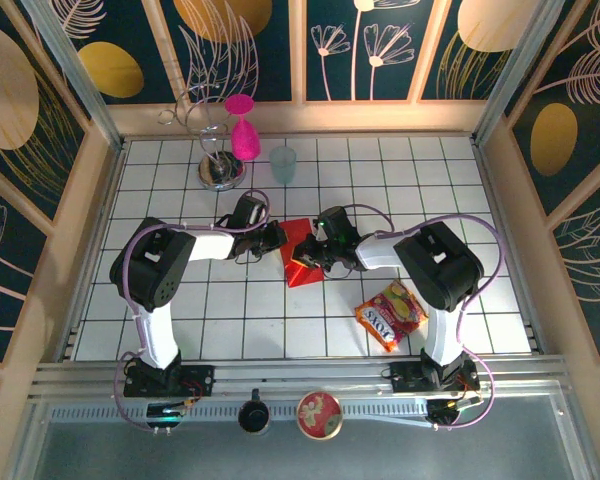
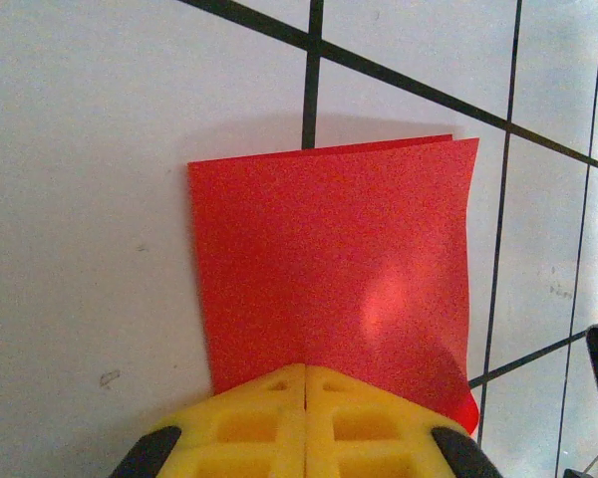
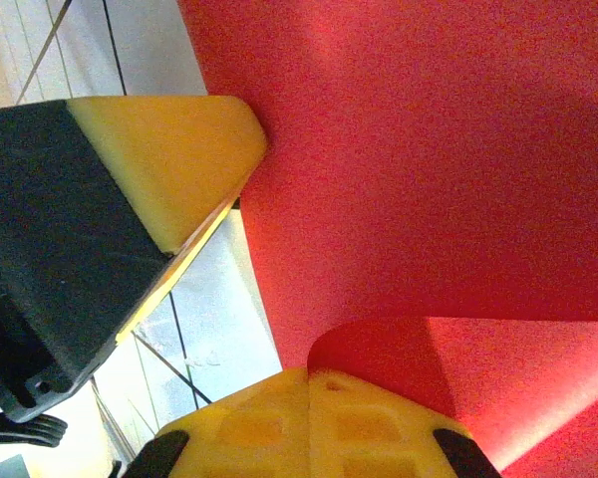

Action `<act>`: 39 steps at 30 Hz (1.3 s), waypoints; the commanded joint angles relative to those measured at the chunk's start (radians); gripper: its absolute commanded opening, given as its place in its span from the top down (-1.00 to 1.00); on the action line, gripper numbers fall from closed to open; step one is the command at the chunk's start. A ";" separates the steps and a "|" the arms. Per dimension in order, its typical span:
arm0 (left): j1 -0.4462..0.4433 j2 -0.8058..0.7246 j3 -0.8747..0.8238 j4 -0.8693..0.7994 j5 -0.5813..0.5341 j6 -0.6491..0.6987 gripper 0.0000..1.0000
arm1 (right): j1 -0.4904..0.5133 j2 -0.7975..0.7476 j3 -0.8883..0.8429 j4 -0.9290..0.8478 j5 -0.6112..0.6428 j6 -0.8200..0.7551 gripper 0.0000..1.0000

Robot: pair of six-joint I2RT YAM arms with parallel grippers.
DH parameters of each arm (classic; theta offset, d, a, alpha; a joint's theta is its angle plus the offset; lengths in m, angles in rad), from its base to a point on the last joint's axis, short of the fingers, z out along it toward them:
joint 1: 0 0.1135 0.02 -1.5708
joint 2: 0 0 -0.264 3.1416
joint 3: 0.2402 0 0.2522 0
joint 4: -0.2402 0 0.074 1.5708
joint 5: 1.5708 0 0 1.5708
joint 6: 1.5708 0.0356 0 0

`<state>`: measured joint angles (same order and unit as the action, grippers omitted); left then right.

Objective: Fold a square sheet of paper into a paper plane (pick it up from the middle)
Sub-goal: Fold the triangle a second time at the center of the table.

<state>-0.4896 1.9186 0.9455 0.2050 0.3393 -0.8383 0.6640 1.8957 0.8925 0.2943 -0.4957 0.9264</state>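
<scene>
red paper sheet (image 2: 329,269) between both closed jaws, touching each

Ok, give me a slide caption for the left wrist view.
Left gripper shut on the near edge of the red square sheet of paper, folded double, over the white gridded table.

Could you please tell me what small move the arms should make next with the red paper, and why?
Probably slide the shut left gripper along the near fold to press it flat. The square sheet of paper lies doubled on the table, far edges nearly matched, but a corner curls up beside the shut right gripper.
</scene>
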 commanded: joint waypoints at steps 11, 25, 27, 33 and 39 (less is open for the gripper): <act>-0.001 -0.004 -0.020 -0.022 -0.003 0.005 0.87 | 0.006 0.023 0.026 0.029 -0.001 0.013 0.96; -0.001 -0.015 -0.027 -0.021 -0.008 0.004 0.87 | 0.006 0.037 0.036 -0.025 0.023 0.011 0.96; -0.001 -0.016 -0.027 -0.020 -0.008 0.003 0.87 | 0.006 0.041 0.036 -0.025 0.022 0.012 0.96; -0.001 -0.019 -0.030 -0.018 -0.008 0.004 0.87 | 0.008 0.049 0.042 -0.038 0.022 0.010 0.96; -0.001 -0.028 -0.033 -0.018 -0.010 0.002 0.87 | 0.008 0.050 0.043 -0.056 0.029 0.009 0.95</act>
<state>-0.4896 1.9148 0.9356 0.2173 0.3389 -0.8387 0.6651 1.9274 0.9138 0.2787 -0.4942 0.9264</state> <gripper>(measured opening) 0.066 0.050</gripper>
